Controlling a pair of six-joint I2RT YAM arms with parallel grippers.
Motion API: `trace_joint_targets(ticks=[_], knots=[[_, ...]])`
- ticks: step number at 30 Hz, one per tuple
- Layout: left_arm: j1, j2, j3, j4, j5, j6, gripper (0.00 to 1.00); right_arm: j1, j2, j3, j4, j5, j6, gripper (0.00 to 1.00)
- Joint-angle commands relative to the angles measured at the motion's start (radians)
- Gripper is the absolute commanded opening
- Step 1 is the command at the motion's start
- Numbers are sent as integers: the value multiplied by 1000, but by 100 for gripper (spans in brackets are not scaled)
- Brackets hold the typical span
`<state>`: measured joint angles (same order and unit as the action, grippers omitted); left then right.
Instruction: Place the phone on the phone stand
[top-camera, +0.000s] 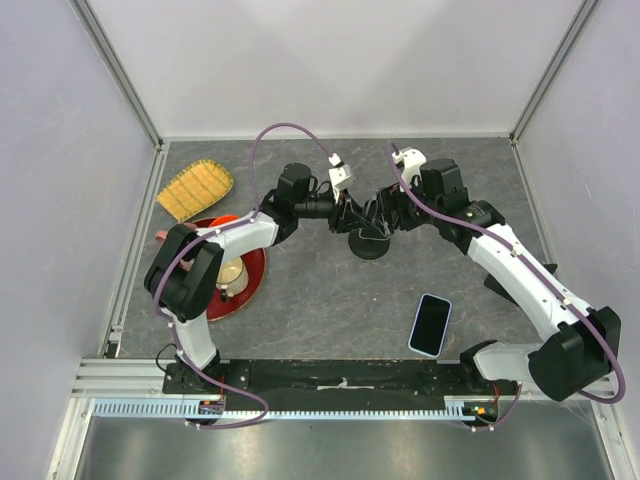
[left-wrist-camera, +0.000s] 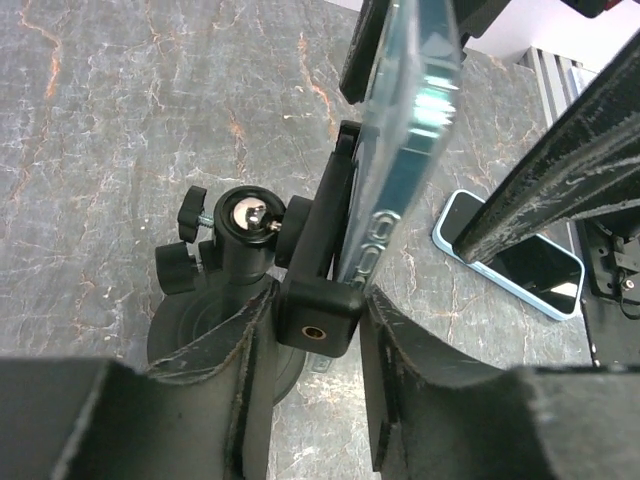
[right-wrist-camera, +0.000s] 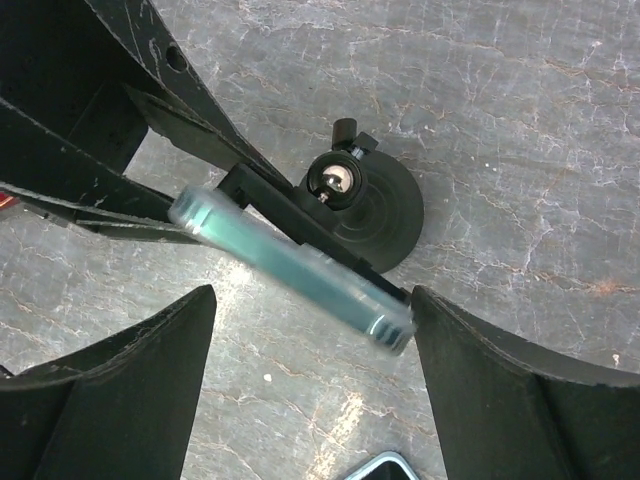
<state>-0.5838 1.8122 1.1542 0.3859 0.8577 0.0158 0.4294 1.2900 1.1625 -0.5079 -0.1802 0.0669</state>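
As the phone (right-wrist-camera: 285, 258) stood edgewise in the phone stand (right-wrist-camera: 388, 215), we saw the right tool (right-wrist-camera: 312, 300) open astride it; left tool (left-wrist-camera: 318, 310): grip unclear.

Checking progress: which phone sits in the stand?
The teal-edged phone, upright in the clamp of the black phone stand; the blue-cased phone lies flat on the table, screen up.

No writing, brand, number or sign is legible anywhere. Raised marks along the edge of the clamped phone (left-wrist-camera: 402, 150), toward one o'clock in the left wrist view, stay unreadable.
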Motion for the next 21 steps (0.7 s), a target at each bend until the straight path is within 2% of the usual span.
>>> trace_joint_targets(ticks=[1,3,4,6,7,10,14,17,19,21], knots=[[-5,19,50,70,52,4,33,-3,-3,22,49,-15,14,85],[-5,24,55,70,43,-5,26,-3,5,20,51,-13,14,84],[-5,24,56,70,43,-7,15,-3,5,17,58,-12,14,84],[-5,22,56,56,5,-7,4,-3,9,11,69,-10,23,82],[-7,22,64,41,-12,-7,2,-3,8,6,83,-10,28,82],[-7,15,84,-71,-174,6,2,-3,3,-3,92,11,48,83],[-25,-17,46,-116,-377,13,2,-3,-63,-69,158,114,135,97],[-36,-56,-31,-29,-379,-2,2,-3,-135,-159,271,105,233,98],[-36,-57,-19,-53,-327,-7,3,-4,-170,-202,313,100,292,98],[-36,-63,-7,-62,-318,-51,21,-3,-184,-213,310,110,324,98]])
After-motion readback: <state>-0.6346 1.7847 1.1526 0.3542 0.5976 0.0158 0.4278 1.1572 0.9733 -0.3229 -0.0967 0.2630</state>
